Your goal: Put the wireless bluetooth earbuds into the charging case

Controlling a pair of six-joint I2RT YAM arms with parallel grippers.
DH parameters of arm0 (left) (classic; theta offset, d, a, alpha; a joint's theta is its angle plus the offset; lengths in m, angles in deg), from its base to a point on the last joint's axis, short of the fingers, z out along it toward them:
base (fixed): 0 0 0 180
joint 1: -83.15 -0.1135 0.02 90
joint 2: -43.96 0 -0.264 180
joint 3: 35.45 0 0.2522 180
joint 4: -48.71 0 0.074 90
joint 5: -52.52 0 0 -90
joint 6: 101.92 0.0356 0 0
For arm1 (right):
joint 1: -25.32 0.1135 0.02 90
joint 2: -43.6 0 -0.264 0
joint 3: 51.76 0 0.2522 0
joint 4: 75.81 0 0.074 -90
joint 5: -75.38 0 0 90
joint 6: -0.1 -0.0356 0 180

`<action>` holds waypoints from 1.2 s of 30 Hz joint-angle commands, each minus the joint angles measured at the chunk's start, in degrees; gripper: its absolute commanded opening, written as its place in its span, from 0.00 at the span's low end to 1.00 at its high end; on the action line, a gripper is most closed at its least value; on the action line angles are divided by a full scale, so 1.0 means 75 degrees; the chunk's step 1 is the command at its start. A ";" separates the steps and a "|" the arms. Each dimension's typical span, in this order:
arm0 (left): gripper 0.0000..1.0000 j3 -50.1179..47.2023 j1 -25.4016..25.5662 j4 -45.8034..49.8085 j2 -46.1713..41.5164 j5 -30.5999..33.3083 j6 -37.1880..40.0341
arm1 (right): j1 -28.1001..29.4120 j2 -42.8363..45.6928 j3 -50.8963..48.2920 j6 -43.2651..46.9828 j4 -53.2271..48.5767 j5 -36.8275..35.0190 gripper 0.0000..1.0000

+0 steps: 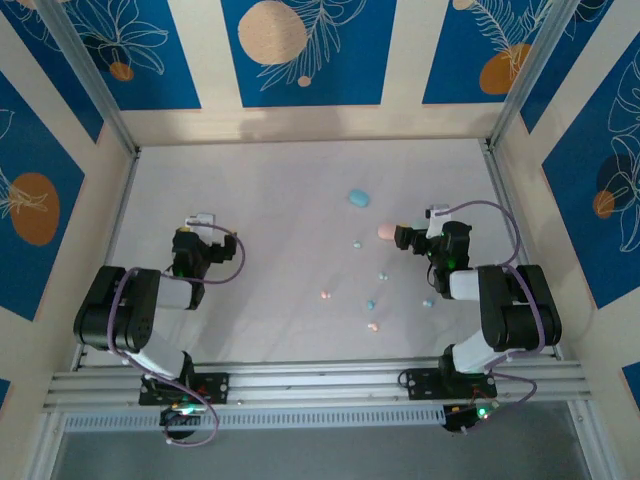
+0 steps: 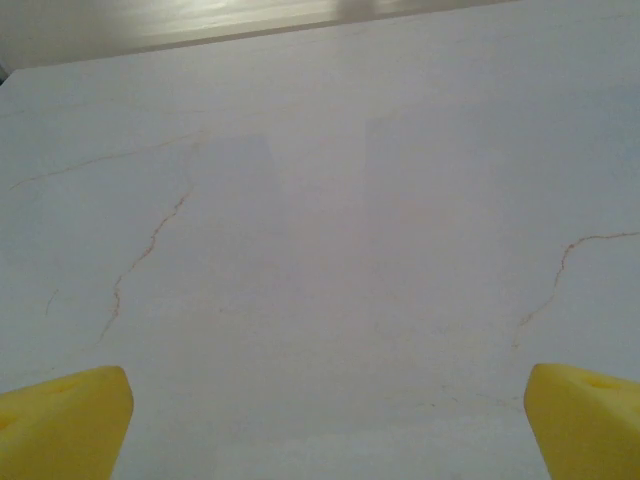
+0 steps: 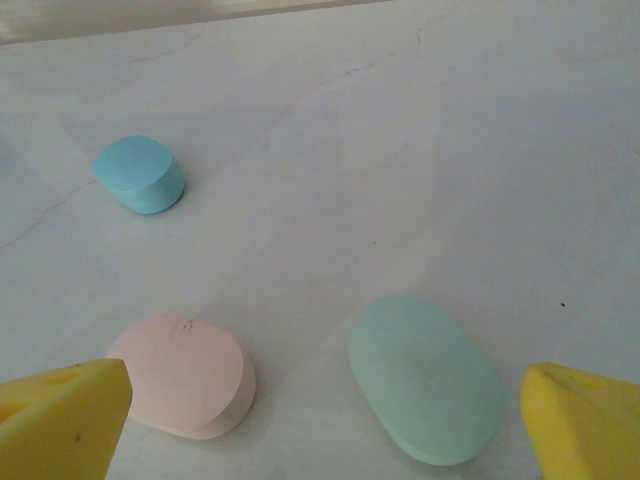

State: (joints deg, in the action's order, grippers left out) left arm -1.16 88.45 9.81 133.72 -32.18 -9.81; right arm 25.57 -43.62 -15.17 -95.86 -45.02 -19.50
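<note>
— Your right pincer [image 3: 325, 425] hangs wide apart and empty, low over the bench [image 1: 270, 210]. The pink case [image 3: 185, 375] lies by one fingertip and the mint case [image 3: 425, 380] by the other. Where are the earbuds?

— The earbuds [image 1: 373, 326] lie loose on the bench, scattered on the arm-base side of the pink case. None is in a case. They are tiny pink, blue and teal nubs, each apart from the next.

— What worries you?

— All three cases look shut, so you would likely need a lid up first. A shut pebble on this smooth bench may skid when you pinch or pry it. The nubs are small against those fingers, so a slightly off close could flick one away or roll it into its neighbour. Matching colours matters too, and the blue and teal nubs are hard to tell apart from above.

— Anything in the way?

— The blue case [image 3: 140, 175] sits beyond the pink case, clear of everything. Your own right arm is the obstacle. Drawing back from the pink case toward the nubs could sweep some aside. The left pincer [image 2: 325, 420] is also apart and empty, over bare bench well away from the pink case.
</note>
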 commanded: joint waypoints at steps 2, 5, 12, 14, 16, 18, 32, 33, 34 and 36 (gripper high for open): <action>1.00 0.0145 -0.0103 -0.0068 -0.0055 -0.0190 0.0135 | -0.0035 0.0004 0.0166 0.0056 0.0170 0.0065 0.99; 1.00 0.0145 -0.0111 -0.0070 -0.0049 -0.0190 0.0129 | -0.0034 -0.0007 0.0162 0.0048 0.0168 0.0065 0.99; 1.00 0.0145 -0.0098 -0.0064 -0.0049 -0.0194 0.0129 | -0.0061 -0.0003 0.0174 0.0037 0.0155 0.0117 0.99; 1.00 0.0165 -0.0099 -0.0036 -0.0049 -0.0202 0.0129 | -0.0045 -0.0002 0.0160 0.0045 0.0172 0.0090 0.99; 1.00 0.0166 -0.0109 -0.0035 -0.0049 -0.0203 0.0130 | -0.0045 -0.0007 0.0156 0.0049 0.0165 0.0071 0.99; 1.00 0.0160 -0.0109 -0.0027 -0.0049 -0.0206 0.0129 | -0.0052 -0.0007 0.0165 0.0044 0.0162 0.0089 0.99; 1.00 -0.0459 -0.0104 -0.1072 -0.0259 -0.0079 0.0048 | -0.0062 0.0108 0.0272 0.0115 -0.0096 0.0300 0.99; 1.00 -0.0552 -0.0114 -0.1151 -0.0354 -0.0012 0.0016 | -0.0057 0.0107 0.0269 0.0125 -0.0101 0.0303 0.99; 1.00 -0.0602 -0.0118 -0.1132 -0.0485 0.0077 -0.0006 | -0.0064 0.0126 0.0269 0.0097 -0.0104 0.0273 0.99; 1.00 -0.0562 -0.0113 -0.0714 -0.0867 0.0248 -0.0065 | -0.0064 0.0262 0.0349 0.0042 -0.0365 0.0185 0.99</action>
State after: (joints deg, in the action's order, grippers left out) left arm -5.14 88.40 6.12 130.77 -32.07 -9.85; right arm 25.31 -43.49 -14.19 -95.86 -46.31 -18.45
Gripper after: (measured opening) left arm 0.998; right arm 0.994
